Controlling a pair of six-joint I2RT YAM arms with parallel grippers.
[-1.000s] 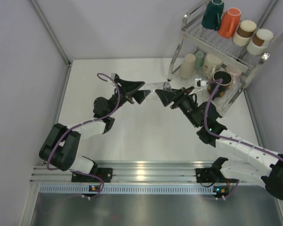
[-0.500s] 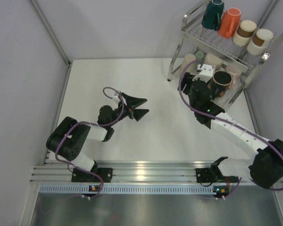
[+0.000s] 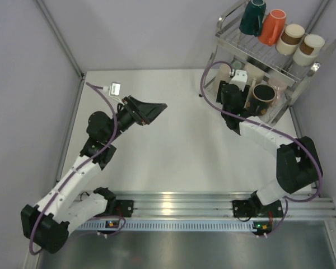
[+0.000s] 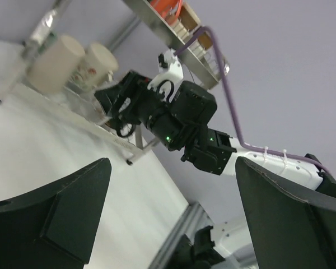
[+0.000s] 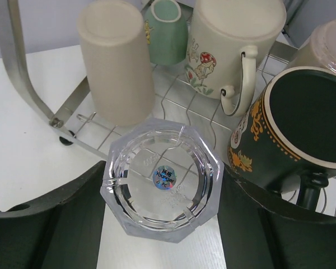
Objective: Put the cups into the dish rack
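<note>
Right fingers (image 5: 56,224) are pinching a clear eight-sided glass (image 5: 159,213) from both sides, at the front edge of the rack's (image 5: 22,67) lower shelf (image 5: 185,101). Left fingers (image 4: 56,218) are standing spread wide and empty, well apart, above the table (image 3: 173,145).

Step in hand, as judged: seating the glass on the lower shelf. The free gap lies between the beige cup (image 5: 115,61) and the dark mug (image 5: 302,123). It is narrow, so the glass should be going in straight and level, clear of the flowered mug's (image 5: 229,45) handle. Releasing is advised only once it is resting on the wires, as glass slips easily.

Markings: a round shiny sticker (image 5: 166,177) is showing at the glass's centre, and its print is too small to read. The flowered mug is carrying a picture only.
</note>
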